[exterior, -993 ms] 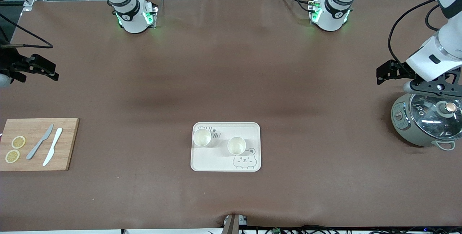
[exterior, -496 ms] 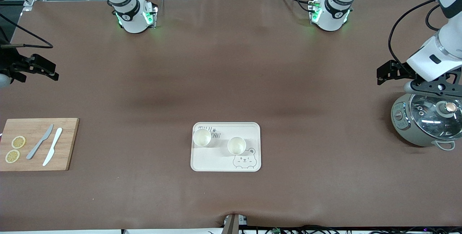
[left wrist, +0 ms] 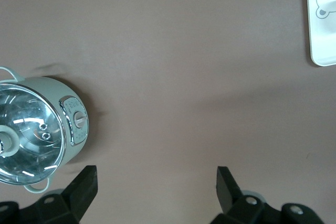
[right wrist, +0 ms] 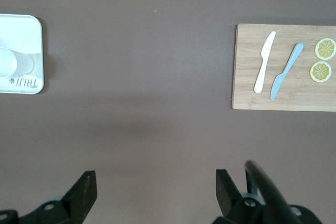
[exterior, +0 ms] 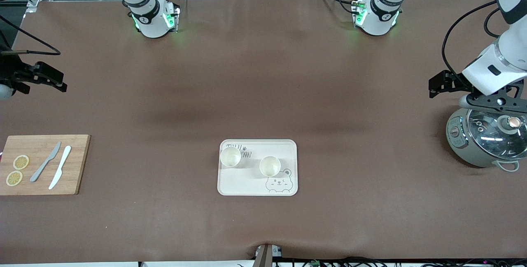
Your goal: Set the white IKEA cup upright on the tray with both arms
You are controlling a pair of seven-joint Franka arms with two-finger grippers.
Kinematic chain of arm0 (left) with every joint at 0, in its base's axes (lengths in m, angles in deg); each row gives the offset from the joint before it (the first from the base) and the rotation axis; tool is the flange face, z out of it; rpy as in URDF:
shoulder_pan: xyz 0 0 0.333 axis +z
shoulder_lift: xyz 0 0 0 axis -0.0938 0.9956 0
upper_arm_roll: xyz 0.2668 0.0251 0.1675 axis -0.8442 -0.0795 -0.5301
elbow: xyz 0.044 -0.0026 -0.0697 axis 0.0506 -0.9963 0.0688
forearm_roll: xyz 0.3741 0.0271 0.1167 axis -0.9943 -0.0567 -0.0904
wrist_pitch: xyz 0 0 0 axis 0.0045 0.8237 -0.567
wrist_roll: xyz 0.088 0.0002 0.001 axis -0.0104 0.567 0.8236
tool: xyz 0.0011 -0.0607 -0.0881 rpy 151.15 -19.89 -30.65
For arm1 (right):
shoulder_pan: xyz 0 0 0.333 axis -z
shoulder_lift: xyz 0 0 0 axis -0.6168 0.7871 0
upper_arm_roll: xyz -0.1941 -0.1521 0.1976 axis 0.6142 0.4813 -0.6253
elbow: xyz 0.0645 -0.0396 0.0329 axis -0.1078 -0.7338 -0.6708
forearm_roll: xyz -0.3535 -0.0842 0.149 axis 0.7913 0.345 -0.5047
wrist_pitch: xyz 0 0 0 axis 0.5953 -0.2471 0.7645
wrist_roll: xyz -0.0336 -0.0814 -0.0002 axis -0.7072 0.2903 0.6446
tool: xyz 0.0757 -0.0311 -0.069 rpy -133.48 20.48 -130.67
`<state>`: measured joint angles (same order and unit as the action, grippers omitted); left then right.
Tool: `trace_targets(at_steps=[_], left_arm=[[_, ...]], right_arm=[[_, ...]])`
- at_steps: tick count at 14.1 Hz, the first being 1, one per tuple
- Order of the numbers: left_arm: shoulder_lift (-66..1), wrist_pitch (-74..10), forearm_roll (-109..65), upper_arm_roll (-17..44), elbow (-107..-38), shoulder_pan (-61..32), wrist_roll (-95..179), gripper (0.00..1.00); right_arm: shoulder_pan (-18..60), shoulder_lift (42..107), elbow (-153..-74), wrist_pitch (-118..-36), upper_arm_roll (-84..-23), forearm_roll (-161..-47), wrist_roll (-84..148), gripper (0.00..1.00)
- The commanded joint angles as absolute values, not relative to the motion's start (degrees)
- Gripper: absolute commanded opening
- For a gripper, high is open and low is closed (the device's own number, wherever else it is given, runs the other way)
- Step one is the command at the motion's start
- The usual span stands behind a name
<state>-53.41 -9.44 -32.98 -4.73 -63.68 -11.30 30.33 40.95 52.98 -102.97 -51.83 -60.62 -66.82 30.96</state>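
Tray: cream, rounded corners, lying flat near the middle of the table, toward the front camera; bear face printed at one corner, lettering partly hidden by a cup.

Cups, two, white, both standing upright on the tray with open mouths up. First cup is sitting over the lettering, toward the right arm's end; second cup is sitting just beside the bear face, slightly nearer the front camera. The two are standing apart, not touching.

Right gripper: hanging over bare table at the right arm's end, well apart from the tray, fingers spread wide and gripping nothing. Arm waiting.

Left gripper: hanging over bare table at the left arm's end, beside the cooker, fingers spread wide and empty. Arm waiting.

Wooden cutting board: lying at the right arm's end of the table, carrying a grey knife, a white knife beside it, and two lemon slices.

Cooker: pale green pot with a glass lid, possibly an electric one judging by its front panel, standing at the left arm's end.
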Motion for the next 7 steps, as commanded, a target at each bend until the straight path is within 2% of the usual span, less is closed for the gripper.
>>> trace_targets(at_steps=[1,7], left_arm=[[-53.33,-9.48,-33.38,-4.48,-63.10,-10.92,29.59,1.00],[-53.24,-9.57,-33.38,-4.48,-63.10,-11.01,29.76,1.00]], right_arm=[[40.81,53.05,-102.22,-51.70,-60.58,-67.13,31.31,1.00],[40.81,53.05,-102.22,-51.70,-60.58,-67.13,31.22,1.00]])
